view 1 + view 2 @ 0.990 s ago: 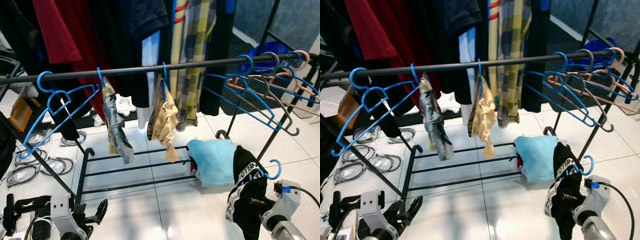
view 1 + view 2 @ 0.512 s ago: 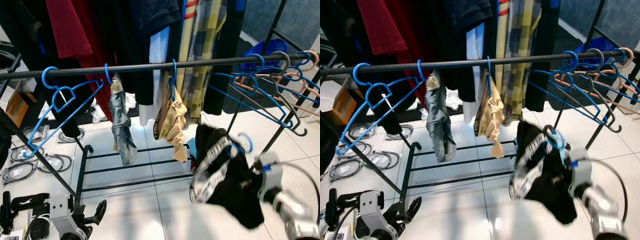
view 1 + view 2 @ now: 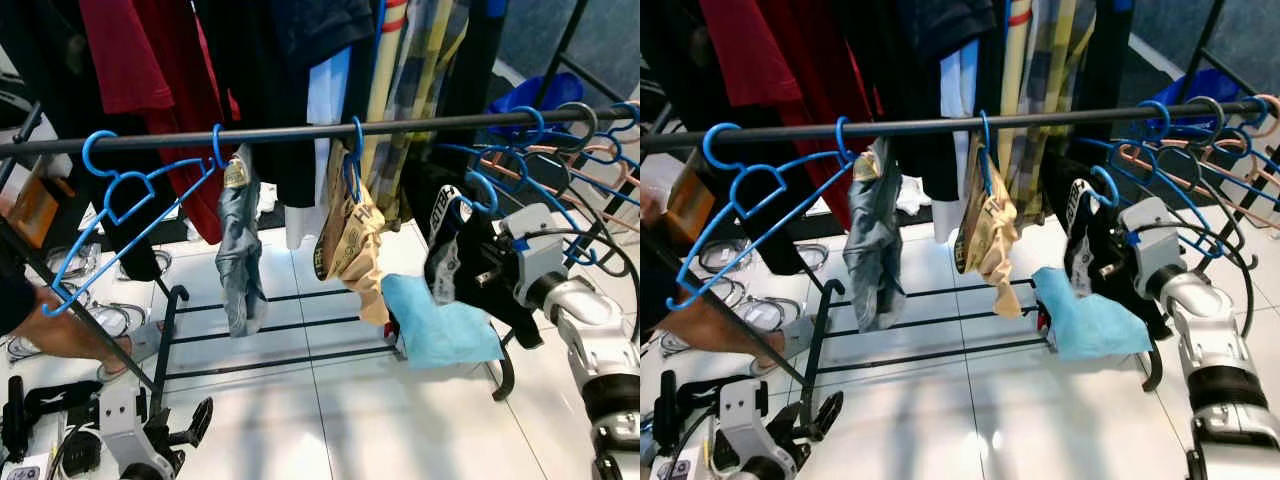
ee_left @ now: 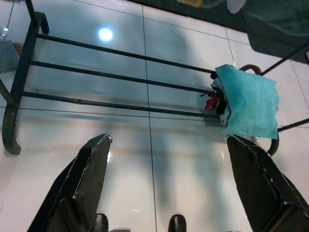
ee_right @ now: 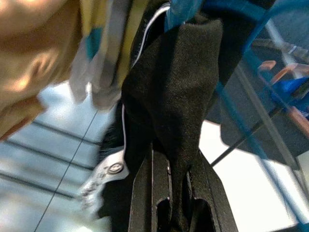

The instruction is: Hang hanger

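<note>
Right gripper [image 5: 169, 203] lifts blue hanger [image 3: 478, 190] with black garment [image 3: 465, 262], right of frame.
Its fingers pinch the garment below the rail [image 3: 300, 133]; left gripper [image 4: 169, 193] spread wide, lower left.

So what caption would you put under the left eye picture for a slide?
Right gripper lifts a black garment on a blue hanger toward the rail.

You look down on a glossy white tiled floor [image 3: 330, 420] that mirrors ceiling light, with a black clothes rack's rail [image 3: 300, 131] crossing before you and its low bars [image 4: 120, 82] near the tiles. Behind it hang dark, red and plaid garments [image 3: 410, 60], and coiled cables [image 3: 750, 315] lie at your left.
</note>
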Robot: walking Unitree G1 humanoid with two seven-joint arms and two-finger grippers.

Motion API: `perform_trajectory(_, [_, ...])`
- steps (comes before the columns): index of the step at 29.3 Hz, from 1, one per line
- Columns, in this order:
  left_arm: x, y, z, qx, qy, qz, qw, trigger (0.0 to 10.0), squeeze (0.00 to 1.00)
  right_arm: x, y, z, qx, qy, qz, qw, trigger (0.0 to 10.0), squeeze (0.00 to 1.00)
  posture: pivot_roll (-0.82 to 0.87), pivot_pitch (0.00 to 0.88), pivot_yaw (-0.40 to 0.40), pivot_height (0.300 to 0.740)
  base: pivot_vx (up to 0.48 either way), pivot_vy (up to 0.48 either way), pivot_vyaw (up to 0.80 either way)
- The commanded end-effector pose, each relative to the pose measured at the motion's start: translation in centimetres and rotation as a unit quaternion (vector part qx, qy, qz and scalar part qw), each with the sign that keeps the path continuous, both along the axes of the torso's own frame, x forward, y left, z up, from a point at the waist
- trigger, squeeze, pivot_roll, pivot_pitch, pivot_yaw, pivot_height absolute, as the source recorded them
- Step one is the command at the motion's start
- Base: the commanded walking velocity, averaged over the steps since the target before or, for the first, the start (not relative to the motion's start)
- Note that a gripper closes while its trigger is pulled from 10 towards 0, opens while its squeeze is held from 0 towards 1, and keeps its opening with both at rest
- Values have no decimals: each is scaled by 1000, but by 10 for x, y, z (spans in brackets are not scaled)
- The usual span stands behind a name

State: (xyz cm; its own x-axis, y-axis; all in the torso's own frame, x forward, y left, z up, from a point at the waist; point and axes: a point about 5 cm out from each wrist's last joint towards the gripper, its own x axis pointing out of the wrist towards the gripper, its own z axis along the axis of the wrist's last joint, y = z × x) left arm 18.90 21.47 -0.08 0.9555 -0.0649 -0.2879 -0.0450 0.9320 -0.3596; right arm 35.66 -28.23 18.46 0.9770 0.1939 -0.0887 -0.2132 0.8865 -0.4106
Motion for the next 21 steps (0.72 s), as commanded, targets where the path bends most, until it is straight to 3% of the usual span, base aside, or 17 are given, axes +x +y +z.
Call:
perform_trajectory(1, [-7,6,-4,-1,9,9,1000,10000,0,4,-2,5,7,-3,-16,1000,10000,0,-20,124,31,740,0,0,0])
perform_trajectory(9, [-17,14,-1,0,7,12,1000,10000,0,20,-3,38,30,-45,-50,997,10000,0,12,153,43,740,0,0,0])
perform_trajectory(21, [-33,28,2,2,17,13,1000,10000,0,28,-7,47,42,-28,-87,995,10000,0,42,198,65,740,0,0,0])
